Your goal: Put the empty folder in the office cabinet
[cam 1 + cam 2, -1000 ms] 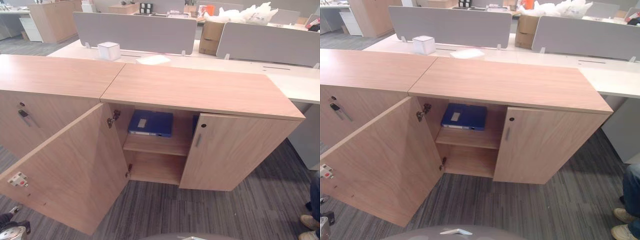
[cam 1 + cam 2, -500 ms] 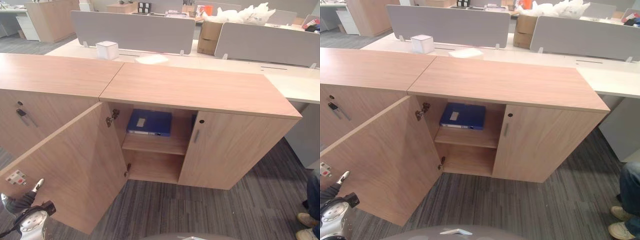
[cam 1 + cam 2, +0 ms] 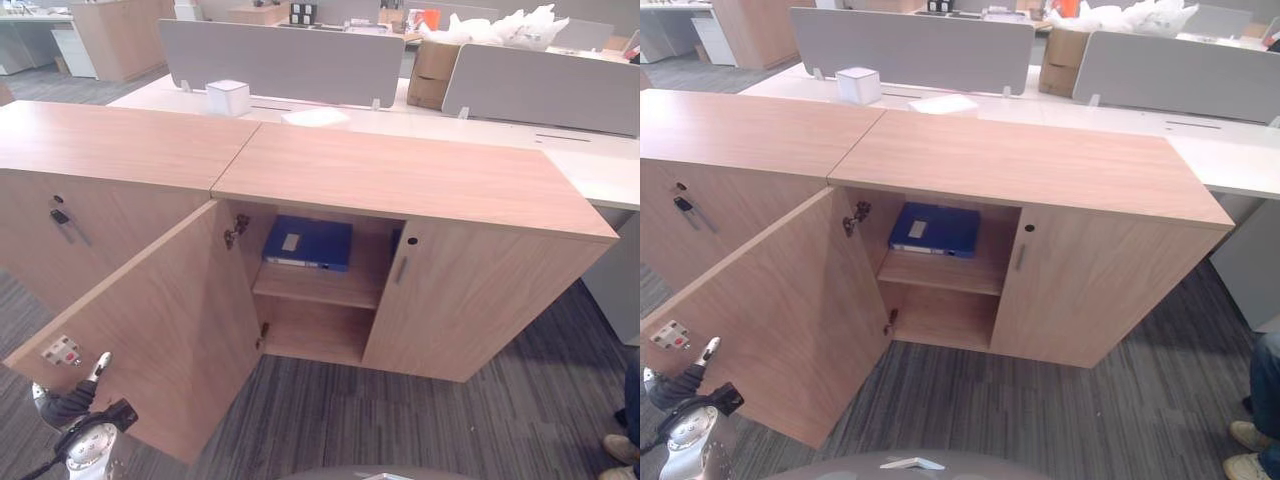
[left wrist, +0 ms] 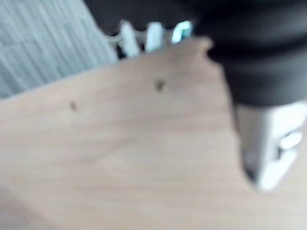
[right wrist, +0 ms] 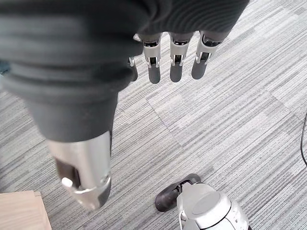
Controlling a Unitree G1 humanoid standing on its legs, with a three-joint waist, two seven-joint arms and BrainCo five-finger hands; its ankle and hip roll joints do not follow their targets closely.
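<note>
A blue folder [image 3: 308,243] lies flat on the upper shelf inside the wooden office cabinet [image 3: 400,175]. The cabinet's left door [image 3: 160,330] stands wide open. My left hand [image 3: 72,403] is low at the outer edge of that door, with a straight finger up against the wood. In the left wrist view the door's surface [image 4: 120,158] is very close, and the thumb [image 4: 271,148] lies along it. My right hand [image 5: 172,62] hangs over the carpet with relaxed fingers and holds nothing.
The cabinet's right door [image 3: 470,300] is closed. A second cabinet [image 3: 100,140] adjoins on the left, with keys [image 3: 60,215] in its lock. Desks with grey partitions [image 3: 270,60] and a white box [image 3: 228,97] stand behind. A person's shoes [image 3: 1250,440] are at the lower right.
My left hand has risen into view beside the open door's outer edge. The whole picture has shifted a little; the folder and the doors stay as they were.
</note>
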